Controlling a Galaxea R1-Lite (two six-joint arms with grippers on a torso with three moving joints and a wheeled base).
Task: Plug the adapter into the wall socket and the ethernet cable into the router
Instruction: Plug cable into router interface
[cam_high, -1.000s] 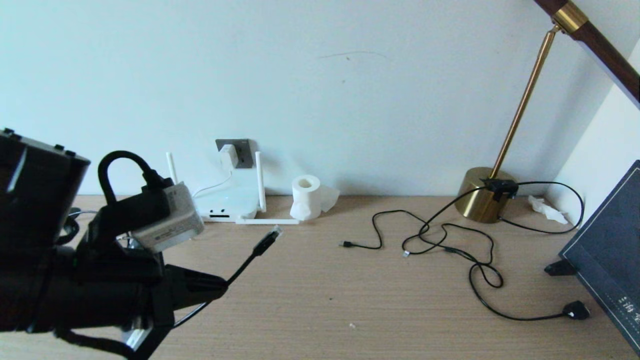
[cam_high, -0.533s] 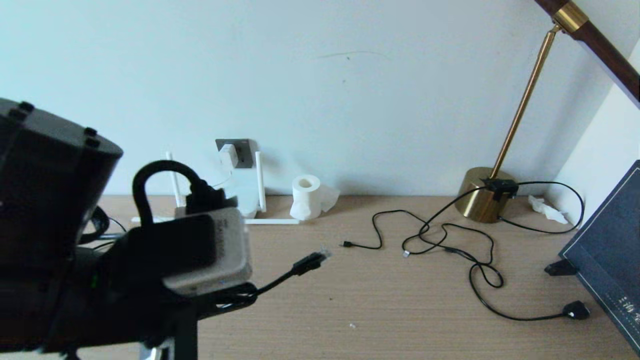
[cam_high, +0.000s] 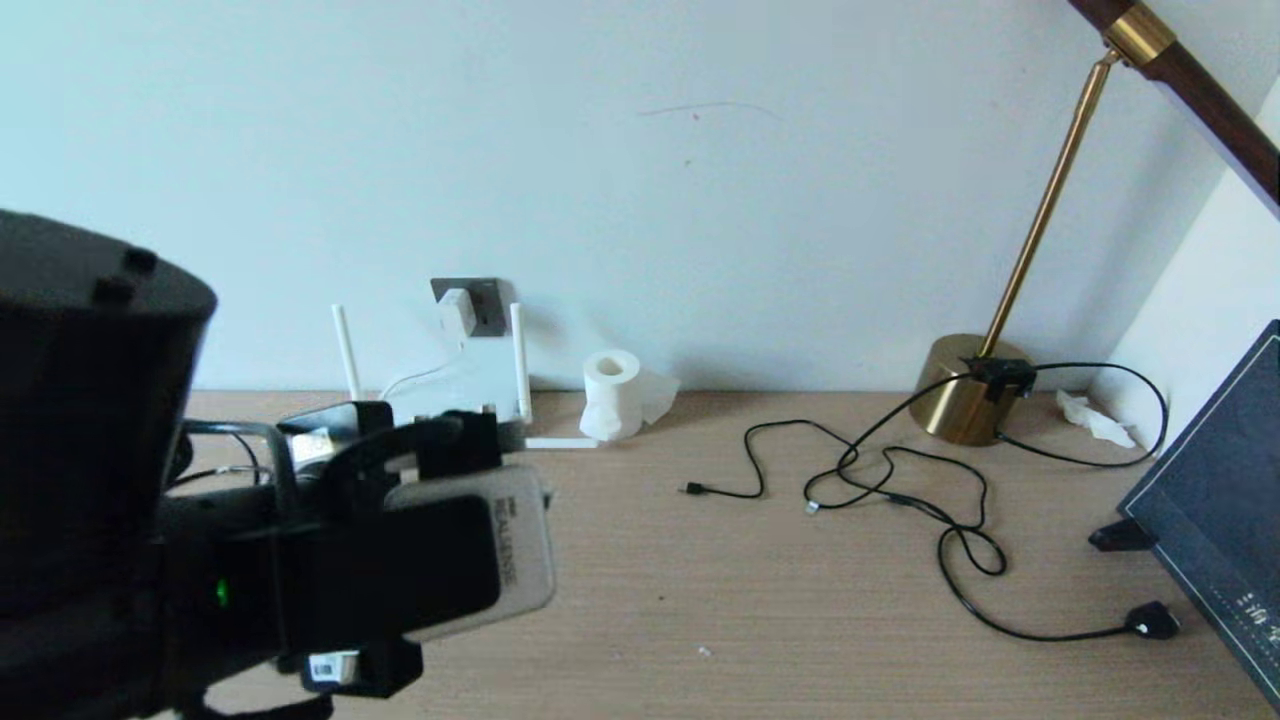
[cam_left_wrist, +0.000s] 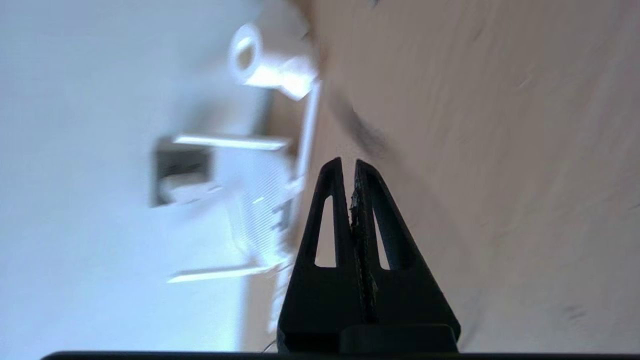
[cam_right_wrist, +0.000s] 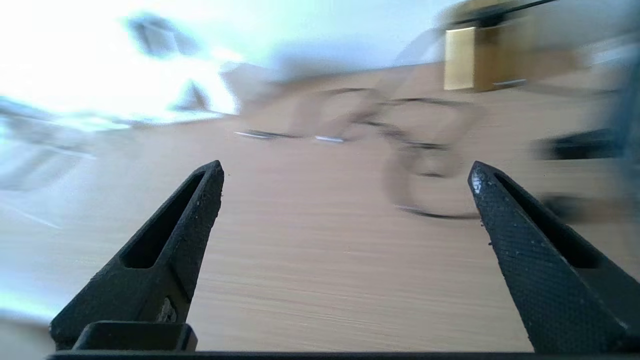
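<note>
The robot's big black left arm (cam_high: 110, 500) fills the lower left of the head view and hides its own pincer there. In the left wrist view, the left gripper (cam_left_wrist: 348, 162) is pinched almost shut. A thin dark strip sits between its fingers, and I think that is the long thin black ethernet cable (cam_left_wrist: 355, 215). Its plug end is too blurry to make out.

Just right of the arm, at the middle left, the flat white plastic router (cam_high: 455, 390) with white stick antennas lies on the pale wooden table (cam_high: 700, 600), against the wall. Its small ports face the arm.

Above it, the small white adapter (cam_high: 458, 312) already sits in the dark grey square wall socket (cam_high: 487, 300). Its thin white cord hangs down to the router.

What could go wrong? The plug could miss the little port, or go in tilted. It could push the light router back, or slip in the thin grip.

Further right stand a white toilet-paper roll (cam_high: 612, 392), loose thin black cords (cam_high: 900, 480) and a brass lamp (cam_high: 965, 400).

The right gripper (cam_right_wrist: 345, 172) is not in the head view. In its own view it is spread wide over the table, holding nothing.
</note>
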